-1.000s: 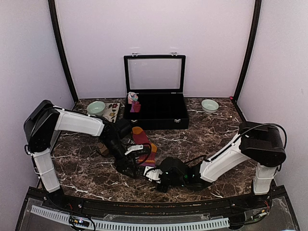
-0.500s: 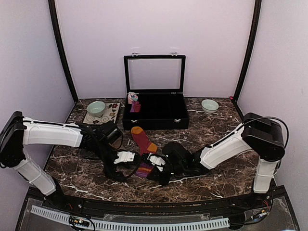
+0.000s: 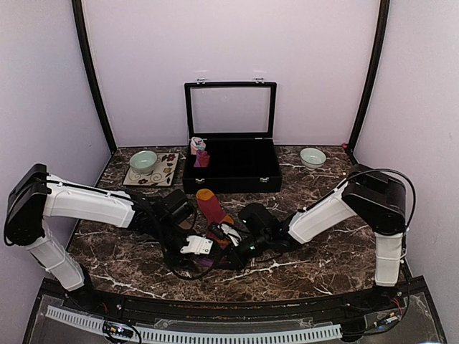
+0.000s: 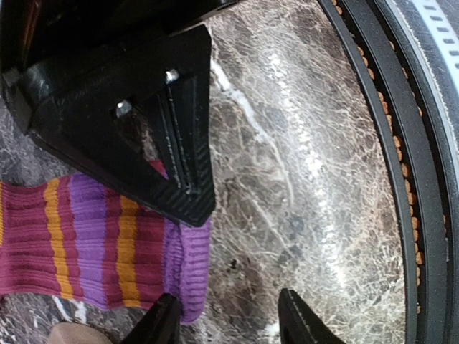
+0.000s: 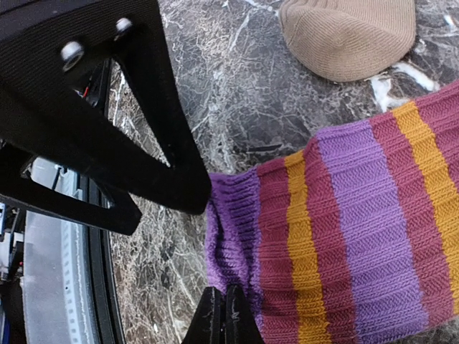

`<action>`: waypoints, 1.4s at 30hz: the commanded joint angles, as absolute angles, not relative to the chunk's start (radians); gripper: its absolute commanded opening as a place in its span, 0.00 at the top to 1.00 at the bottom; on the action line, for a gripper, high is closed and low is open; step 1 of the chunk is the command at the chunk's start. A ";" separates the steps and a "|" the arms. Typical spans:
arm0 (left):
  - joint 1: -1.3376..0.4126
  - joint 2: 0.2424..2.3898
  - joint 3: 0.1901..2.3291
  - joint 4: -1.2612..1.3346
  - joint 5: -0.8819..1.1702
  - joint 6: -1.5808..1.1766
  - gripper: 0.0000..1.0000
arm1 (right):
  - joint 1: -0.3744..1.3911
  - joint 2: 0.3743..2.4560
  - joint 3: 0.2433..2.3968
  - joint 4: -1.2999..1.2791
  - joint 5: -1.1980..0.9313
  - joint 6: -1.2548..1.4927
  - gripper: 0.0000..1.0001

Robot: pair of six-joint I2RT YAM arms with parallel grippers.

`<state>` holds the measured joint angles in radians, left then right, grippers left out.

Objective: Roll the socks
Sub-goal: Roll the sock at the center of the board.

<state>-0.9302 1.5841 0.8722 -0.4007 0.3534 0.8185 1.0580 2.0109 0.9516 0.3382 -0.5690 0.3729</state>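
bare tabletop (image 3: 323, 183) far right, open case (image 3: 237, 170) blocking rear centre

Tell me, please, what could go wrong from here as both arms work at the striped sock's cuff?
1. The right gripper, jaws shut, seems to hold only the purple edge of the striped sock, so the cuff may slip free once rolling starts.
2. The left gripper, jaws open, sits right beside the right one; closing could bump it.
3. The tan sock lies close and might get dragged along.
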 commanded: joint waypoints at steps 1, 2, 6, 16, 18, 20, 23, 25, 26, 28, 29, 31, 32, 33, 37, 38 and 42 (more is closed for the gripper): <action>-0.937 1.576 0.851 -0.340 0.347 0.852 0.52 | 1.045 2.071 0.922 0.217 -0.607 0.463 1.00; -0.938 1.575 0.844 -0.332 0.350 0.855 0.53 | 1.041 2.073 0.922 0.219 -0.611 0.472 1.00; -0.939 1.576 0.831 -0.298 0.348 0.862 0.58 | 1.039 2.086 0.930 0.214 -0.607 0.482 1.00; -0.946 1.512 0.787 -0.252 0.291 0.892 0.36 | 1.032 2.105 0.920 0.196 -0.600 0.471 1.00; -0.949 1.509 0.785 -0.255 0.289 0.896 0.35 | 1.028 2.108 0.920 0.193 -0.603 0.469 1.00; -0.956 1.511 0.788 -0.251 0.289 0.891 0.36 | 1.025 2.112 0.920 0.190 -0.607 0.467 1.00; -0.968 1.517 0.814 -0.280 0.321 0.883 0.40 | 1.019 2.117 0.921 0.187 -0.610 0.465 1.00; -0.971 1.524 0.832 -0.311 0.362 0.884 0.48 | 1.017 2.119 0.920 0.187 -0.612 0.465 1.00; -0.971 1.527 0.837 -0.322 0.377 0.888 0.53 | 1.016 2.120 0.922 0.185 -0.613 0.464 1.00; -0.971 1.535 0.832 -0.333 0.389 0.907 0.59 | 1.014 2.121 0.924 0.183 -0.613 0.463 1.00; -0.971 1.539 0.824 -0.327 0.384 0.915 0.62 | 1.014 2.121 0.924 0.184 -0.614 0.462 1.00; -0.971 1.549 0.809 -0.301 0.358 0.915 0.63 | 1.012 2.121 0.922 0.183 -0.615 0.461 1.00; -0.971 1.553 0.808 -0.295 0.352 0.913 0.63 | 1.012 2.123 0.923 0.182 -0.614 0.460 1.00; -0.971 1.558 0.807 -0.290 0.345 0.913 0.63 | 1.012 2.122 0.923 0.180 -0.615 0.458 1.00; -0.971 1.573 0.808 -0.273 0.335 0.907 0.62 | 1.012 2.120 0.922 0.177 -0.615 0.453 1.00; -0.970 1.582 0.812 -0.271 0.325 0.904 0.61 | 1.012 2.120 0.922 0.177 -0.615 0.453 1.00; -0.969 1.617 0.814 -0.252 0.289 0.903 0.61 | 1.012 2.120 0.924 0.176 -0.619 0.451 1.00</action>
<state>-0.9653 1.5894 0.8146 -0.2726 0.3229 0.9020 1.0161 2.0510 0.9585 0.3622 -0.6834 0.4644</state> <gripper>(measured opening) 0.389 0.007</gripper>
